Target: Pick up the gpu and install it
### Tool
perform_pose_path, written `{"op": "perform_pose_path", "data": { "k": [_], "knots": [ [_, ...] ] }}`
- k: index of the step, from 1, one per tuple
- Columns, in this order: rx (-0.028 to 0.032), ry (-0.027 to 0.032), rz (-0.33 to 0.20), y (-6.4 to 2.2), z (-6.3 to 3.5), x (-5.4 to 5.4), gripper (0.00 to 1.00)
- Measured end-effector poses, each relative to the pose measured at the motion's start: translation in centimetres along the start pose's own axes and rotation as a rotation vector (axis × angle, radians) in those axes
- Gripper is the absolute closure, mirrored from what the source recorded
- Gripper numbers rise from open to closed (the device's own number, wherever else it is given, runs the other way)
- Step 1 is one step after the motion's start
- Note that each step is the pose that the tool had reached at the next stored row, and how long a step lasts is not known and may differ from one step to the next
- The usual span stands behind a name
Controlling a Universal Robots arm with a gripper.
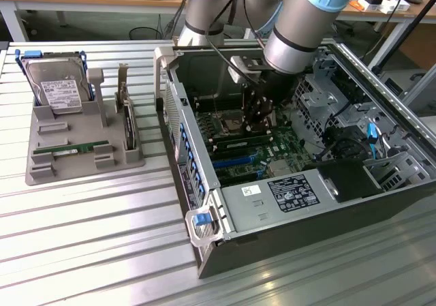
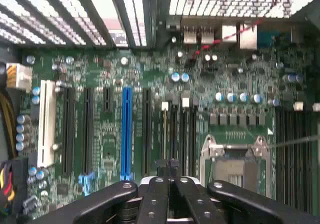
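Note:
The RAM module [image 1: 71,148], a thin green stick, lies flat in the grey holder tray [image 1: 82,166] on the exterior view's left, far from the arm. My gripper [image 1: 256,130] reaches down inside the open computer case [image 1: 204,204], just above the green motherboard [image 1: 279,149]. In the wrist view its black fingers [image 2: 155,194] are pressed together at the gripper tip [image 2: 169,165], with nothing visible between them. They hang over the narrow black slots [image 2: 177,134], between the blue slot [image 2: 126,129] and the processor socket [image 2: 235,159].
A silver hard drive in blue rails [image 1: 58,88] and an upright dark card with a metal bracket [image 1: 126,125] also stand in the tray. Drive cages and cables [image 1: 354,135] crowd the case on the exterior view's right. The ribbed metal table [image 1: 95,238] stretches in front.

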State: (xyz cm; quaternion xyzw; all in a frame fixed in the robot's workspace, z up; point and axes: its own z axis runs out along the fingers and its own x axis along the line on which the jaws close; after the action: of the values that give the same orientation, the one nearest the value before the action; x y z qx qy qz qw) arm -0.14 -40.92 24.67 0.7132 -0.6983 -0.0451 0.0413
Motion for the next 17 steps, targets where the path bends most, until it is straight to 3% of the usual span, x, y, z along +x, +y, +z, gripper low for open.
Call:
{"op": "perform_pose_path", "data": {
  "k": [1, 8, 13, 17],
  "knots": [
    [-0.0051, -0.0026, 0.000, -1.07, -0.12, 0.0, 0.89],
    [-0.0213, -0.0079, -0.001, -4.42, -0.54, 0.1, 0.89],
    [-0.0403, -0.0128, -0.001, -8.15, -1.00, 0.2, 0.89],
    [-0.0466, -0.0143, -0.001, -10.05, -1.23, 0.2, 0.89]
  ]
}}
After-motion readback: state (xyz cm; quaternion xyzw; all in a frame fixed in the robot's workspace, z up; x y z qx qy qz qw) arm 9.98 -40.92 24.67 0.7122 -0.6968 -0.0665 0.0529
